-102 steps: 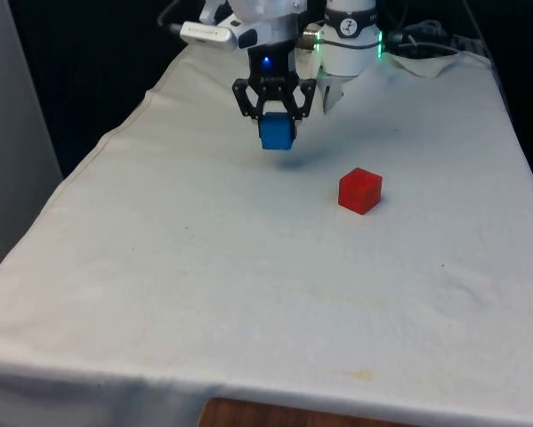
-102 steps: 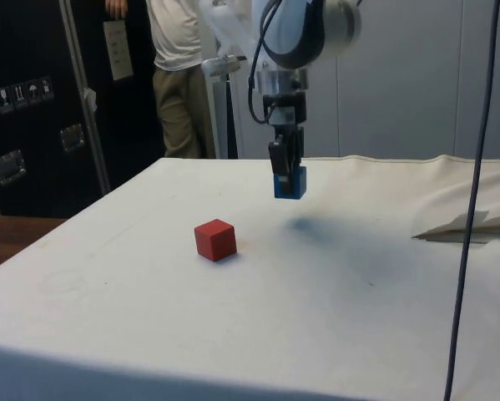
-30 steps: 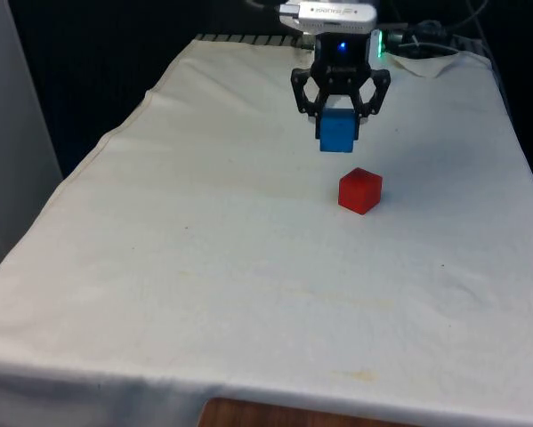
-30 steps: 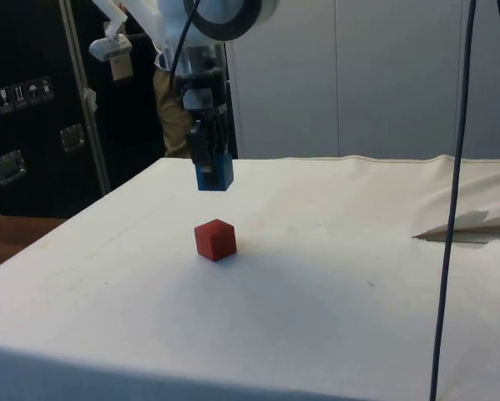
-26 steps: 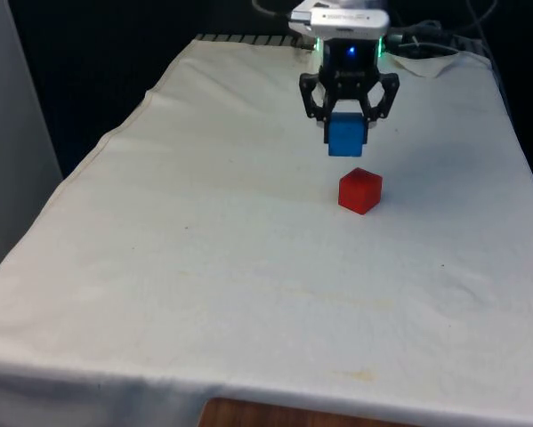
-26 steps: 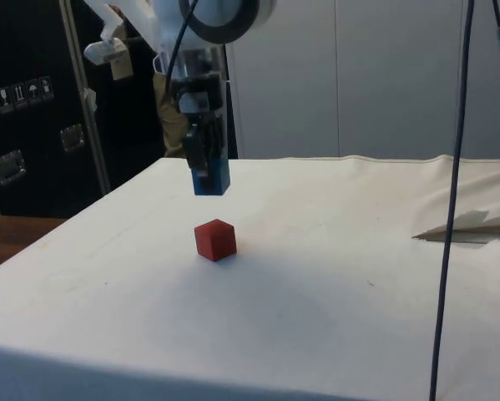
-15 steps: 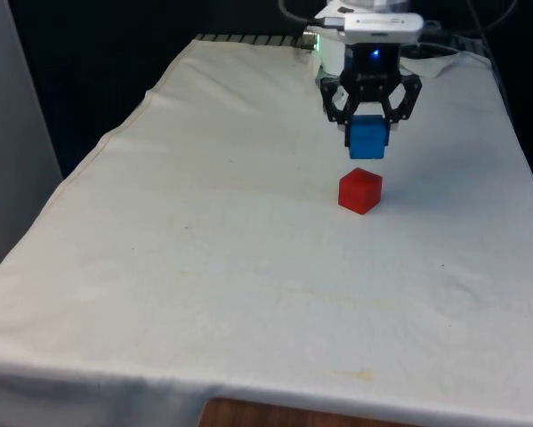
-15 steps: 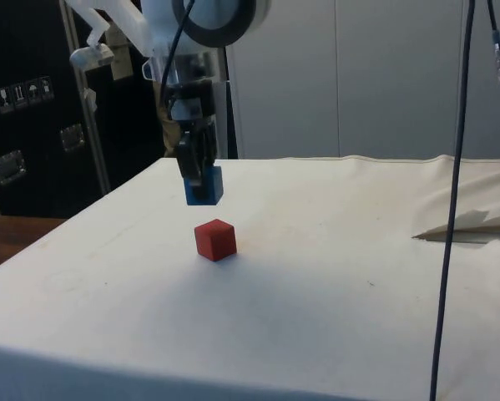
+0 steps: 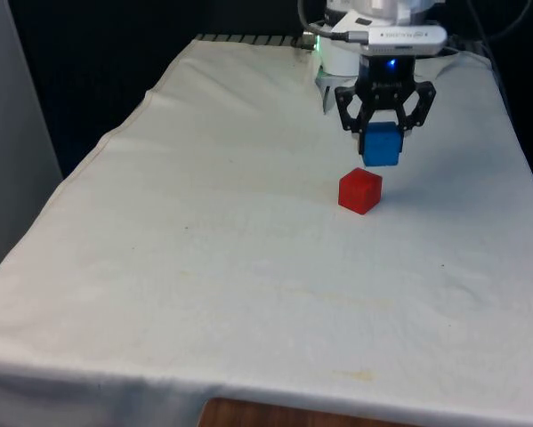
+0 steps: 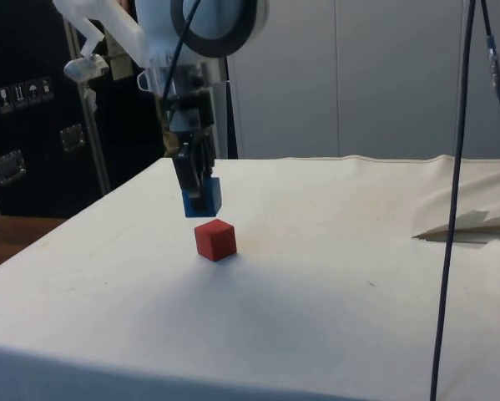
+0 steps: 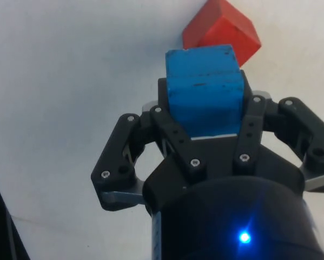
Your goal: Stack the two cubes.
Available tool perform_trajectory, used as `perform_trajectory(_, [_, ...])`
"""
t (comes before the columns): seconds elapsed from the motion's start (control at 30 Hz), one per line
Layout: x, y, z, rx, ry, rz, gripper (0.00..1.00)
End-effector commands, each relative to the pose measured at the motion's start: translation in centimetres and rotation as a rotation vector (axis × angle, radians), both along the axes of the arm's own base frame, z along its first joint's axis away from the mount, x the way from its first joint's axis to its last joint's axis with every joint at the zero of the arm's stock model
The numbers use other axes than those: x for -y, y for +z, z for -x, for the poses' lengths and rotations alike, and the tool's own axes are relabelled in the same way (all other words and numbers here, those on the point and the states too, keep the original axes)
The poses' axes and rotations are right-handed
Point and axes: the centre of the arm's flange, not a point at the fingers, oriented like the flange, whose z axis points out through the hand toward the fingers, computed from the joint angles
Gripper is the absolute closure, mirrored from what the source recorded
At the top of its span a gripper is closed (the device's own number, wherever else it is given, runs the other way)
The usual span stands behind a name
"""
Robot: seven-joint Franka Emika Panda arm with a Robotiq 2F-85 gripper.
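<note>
Gripping the blue cube (image 9: 382,143) between its fingers, the hand (image 9: 383,133) hovers above the worktop (image 9: 204,249); the red cube (image 9: 360,190) sits just below, slightly offset.

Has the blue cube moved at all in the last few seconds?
Yes. The blue cube, held in the end effector, has travelled toward the front view's right and now hangs close above the red cube, which stayed put.

- We see the red cube (image 9: 360,191) alone on the white-clothed surface (image 9: 248,267), with open cloth all round it.
- Our hand (image 9: 383,142) carries the blue cube (image 9: 382,145) clear of the cloth, just beyond the red cube, air between them.
- A black cable (image 10: 454,200) hangs near one table side.
</note>
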Motion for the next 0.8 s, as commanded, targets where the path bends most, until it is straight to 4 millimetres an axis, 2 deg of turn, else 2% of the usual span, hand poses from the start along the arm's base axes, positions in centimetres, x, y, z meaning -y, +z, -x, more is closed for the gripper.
perform_trajectory(0.0, [0.0,-0.3,-0.1,0.002,0.000,-0.009,0.98])
perform_trajectory(0.47, [1.4,-1.8,-0.4,-0.017,0.003,0.002,0.98])
perform_trajectory(0.77, [1.3,-2.8,-0.3,-0.022,0.002,-0.004,0.98])
